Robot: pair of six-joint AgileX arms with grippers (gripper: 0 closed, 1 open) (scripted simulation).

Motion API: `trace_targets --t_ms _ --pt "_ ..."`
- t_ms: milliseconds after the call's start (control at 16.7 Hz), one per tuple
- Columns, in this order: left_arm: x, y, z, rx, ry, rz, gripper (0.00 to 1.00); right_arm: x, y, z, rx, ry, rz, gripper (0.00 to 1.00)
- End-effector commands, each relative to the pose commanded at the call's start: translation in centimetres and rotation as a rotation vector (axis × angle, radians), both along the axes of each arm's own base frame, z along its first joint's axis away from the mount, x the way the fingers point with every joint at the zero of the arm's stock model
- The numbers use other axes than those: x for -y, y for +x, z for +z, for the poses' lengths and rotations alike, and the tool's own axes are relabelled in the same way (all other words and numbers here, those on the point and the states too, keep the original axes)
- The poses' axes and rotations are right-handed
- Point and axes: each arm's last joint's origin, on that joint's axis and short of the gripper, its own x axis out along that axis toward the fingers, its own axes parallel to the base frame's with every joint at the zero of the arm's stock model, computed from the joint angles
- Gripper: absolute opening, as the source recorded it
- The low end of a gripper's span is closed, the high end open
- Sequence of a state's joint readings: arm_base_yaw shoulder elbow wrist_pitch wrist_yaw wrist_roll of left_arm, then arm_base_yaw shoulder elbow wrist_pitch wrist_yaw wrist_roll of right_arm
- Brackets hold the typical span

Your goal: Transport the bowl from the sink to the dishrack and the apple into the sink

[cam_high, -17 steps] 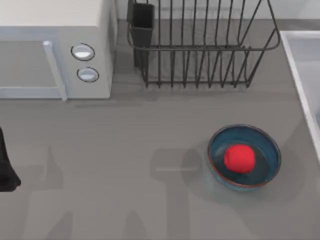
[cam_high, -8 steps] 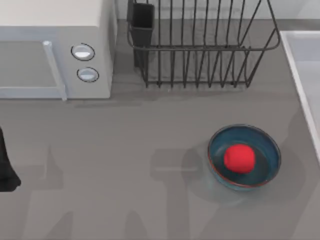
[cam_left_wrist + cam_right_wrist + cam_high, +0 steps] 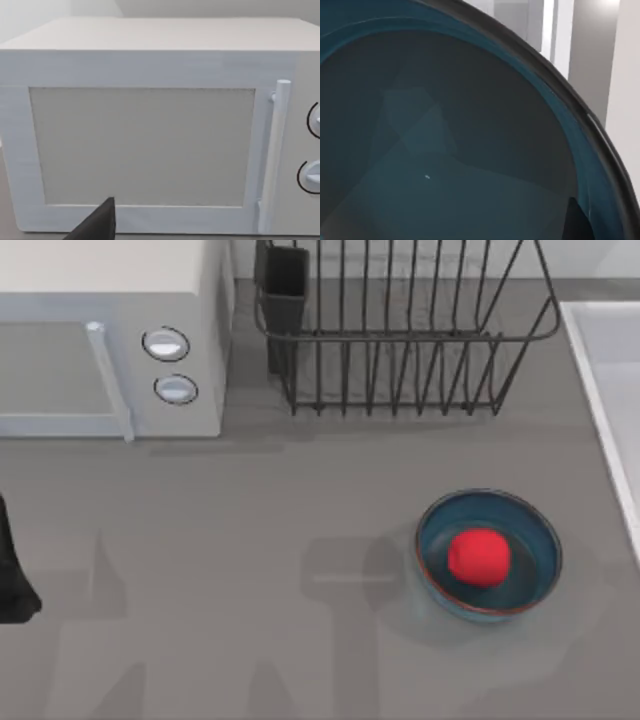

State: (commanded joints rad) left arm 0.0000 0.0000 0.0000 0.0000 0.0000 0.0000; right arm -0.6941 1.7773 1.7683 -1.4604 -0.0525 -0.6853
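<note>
Neither half of the task looks finished: the apple (image 3: 478, 557) sits in a blue bowl (image 3: 489, 553) on the table in front of the dishrack (image 3: 405, 330), the sink (image 3: 603, 390) just beside it, while the right wrist view closes on another bowl (image 3: 445, 150), grip state untellable.

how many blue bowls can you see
2: one bowl on the table in front of the dishrack, holding the apple; a second blue bowl close up in the right wrist view. Others may be hidden.
</note>
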Motion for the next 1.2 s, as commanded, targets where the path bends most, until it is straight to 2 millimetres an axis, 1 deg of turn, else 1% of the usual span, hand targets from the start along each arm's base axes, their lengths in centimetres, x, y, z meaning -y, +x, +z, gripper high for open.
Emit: trace_targets --t_ms 120,240,300,420,600,780,900,1020,1080,1200 --pt "0.0 0.0 0.0 0.0 0.0 0.0 1.0 -1.3 -3.8 1.9 -0.004 0.008 -0.003 0.0" --pt "0.0 0.0 0.0 0.0 0.0 0.0 1.0 -2.4 -6.3 2.9 -0.007 0.017 -0.005 0.0" --pt "0.0 0.0 0.0 0.0 0.0 0.0 1.0 -2.7 -7.1 3.1 -0.007 0.02 -0.005 0.0" --pt "0.0 0.0 0.0 0.0 0.0 0.0 1.0 -3.0 -7.7 3.3 -0.008 0.022 -0.005 0.0" --pt "0.0 0.0 0.0 0.0 0.0 0.0 1.0 -3.0 -7.7 3.3 -0.008 0.022 -0.005 0.0" --pt "0.0 0.0 0.0 0.0 0.0 0.0 1.0 -3.1 -7.2 3.4 -0.002 0.008 0.0 0.0" --pt "0.0 0.0 0.0 0.0 0.0 0.0 1.0 -3.7 -5.9 3.6 0.023 -0.051 0.016 0.0" --pt "0.0 0.0 0.0 0.0 0.0 0.0 1.0 -4.9 -3.6 4.0 0.073 -0.143 0.047 0.0" --pt "0.0 0.0 0.0 0.0 0.0 0.0 1.0 -5.9 -2.1 4.2 0.108 -0.194 0.069 0.0" --pt "0.0 0.0 0.0 0.0 0.0 0.0 1.0 -8.6 1.2 4.4 0.198 -0.291 0.115 0.0"
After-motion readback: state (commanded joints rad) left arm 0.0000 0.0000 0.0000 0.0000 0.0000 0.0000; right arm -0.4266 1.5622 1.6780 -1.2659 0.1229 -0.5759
